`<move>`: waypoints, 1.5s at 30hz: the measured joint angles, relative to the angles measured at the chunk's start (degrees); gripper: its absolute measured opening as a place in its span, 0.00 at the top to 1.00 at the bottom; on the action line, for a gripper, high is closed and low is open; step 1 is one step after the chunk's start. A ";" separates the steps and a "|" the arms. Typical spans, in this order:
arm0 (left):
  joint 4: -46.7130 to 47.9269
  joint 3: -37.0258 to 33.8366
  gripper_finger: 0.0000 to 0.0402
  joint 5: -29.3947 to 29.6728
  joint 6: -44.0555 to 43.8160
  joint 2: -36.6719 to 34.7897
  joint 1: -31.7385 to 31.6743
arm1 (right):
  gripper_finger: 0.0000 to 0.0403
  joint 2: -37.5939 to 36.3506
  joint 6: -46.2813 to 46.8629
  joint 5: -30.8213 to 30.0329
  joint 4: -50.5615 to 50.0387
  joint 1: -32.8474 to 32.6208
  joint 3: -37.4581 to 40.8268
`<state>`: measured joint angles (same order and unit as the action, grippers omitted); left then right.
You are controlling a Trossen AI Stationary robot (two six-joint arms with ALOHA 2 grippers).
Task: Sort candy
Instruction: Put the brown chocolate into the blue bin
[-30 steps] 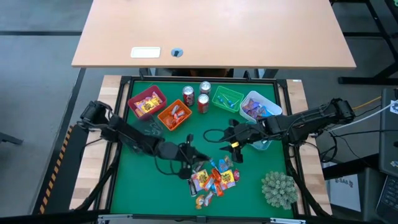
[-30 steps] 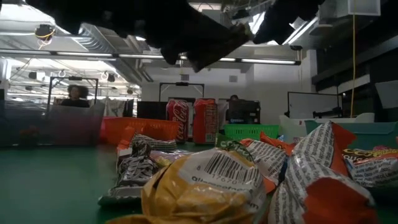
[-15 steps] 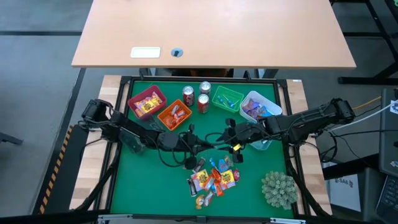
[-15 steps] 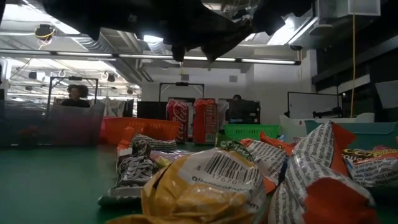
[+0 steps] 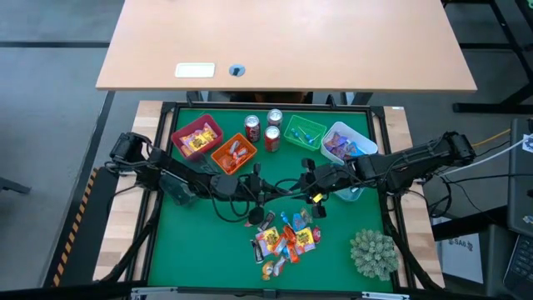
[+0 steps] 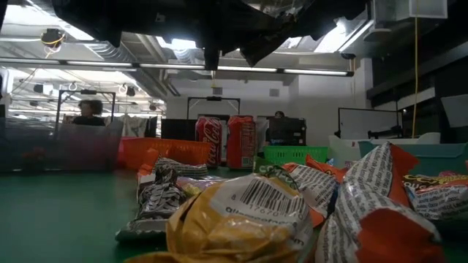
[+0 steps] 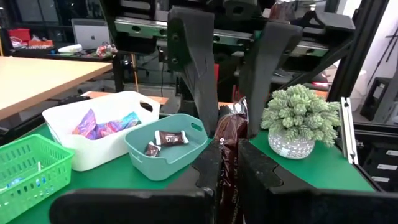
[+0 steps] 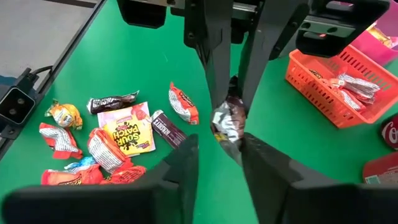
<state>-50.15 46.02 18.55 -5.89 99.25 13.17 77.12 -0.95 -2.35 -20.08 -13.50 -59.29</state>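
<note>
The candy pile (image 5: 287, 240) lies on the green mat near the table's near edge, in yellow, orange, red and dark wrappers. My left gripper (image 5: 268, 196) reaches in from the left, over the mat's middle, shut on one dark-wrapped candy (image 8: 227, 121). My right gripper (image 5: 301, 182) faces it from the right, open. Its fingers (image 7: 196, 74) stand on either side of the candy's other end. In the left wrist view the same candy (image 7: 231, 134) shows between my left gripper's (image 7: 229, 155) fingers. In its own wrist view my right gripper (image 8: 221, 146) has the candy just ahead of it. My left gripper pinches the dark-wrapped candy by one end (image 8: 231, 93) between its two fingers (image 8: 216, 68). It comes about level from the table's left. The candy is lifted clear above the mat and sticks out toward the right gripper.
Along the far edge stand a pink basket (image 5: 196, 137), an orange basket (image 5: 233, 154), three red cans (image 5: 271, 137), a green basket (image 5: 301, 131) and a white bin (image 5: 346, 143). A teal bin (image 7: 166, 146) sits under the right arm. A spiky plant ball (image 5: 372, 252) is near right.
My left gripper has risen from the candy pile and moved toward the far edge and right, carrying the dark-wrapped candy up to the right gripper. The right gripper has hardly moved.
</note>
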 joint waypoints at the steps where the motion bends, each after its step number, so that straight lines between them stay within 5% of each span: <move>1: -0.01 0.00 0.94 0.00 0.00 0.00 0.00 | 0.77 0.00 -0.01 0.01 0.11 0.00 0.00; 7: -0.02 0.00 0.94 -0.02 0.00 -0.01 0.02 | 0.98 0.00 -0.04 0.00 0.18 0.02 0.00; 24: -0.02 0.02 0.93 0.00 -0.03 0.00 -0.02 | 0.99 0.00 0.62 0.00 0.17 0.02 0.00; 32: -0.14 0.04 0.78 0.20 -4.55 -0.01 -0.04 | 1.00 -0.13 1.41 -0.13 -2.25 0.02 0.00; 39: 0.73 0.04 0.64 0.17 -4.66 -0.01 -0.04 | 1.00 -4.62 4.32 -6.03 -16.36 0.02 0.00; 45: 1.29 0.04 0.62 0.11 -4.62 -0.01 -0.04 | 1.00 -7.56 14.15 -10.23 -35.79 0.02 -0.02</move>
<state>-48.86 46.06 18.66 -10.51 99.24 13.13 69.56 13.20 -12.58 -55.87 -13.47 -59.31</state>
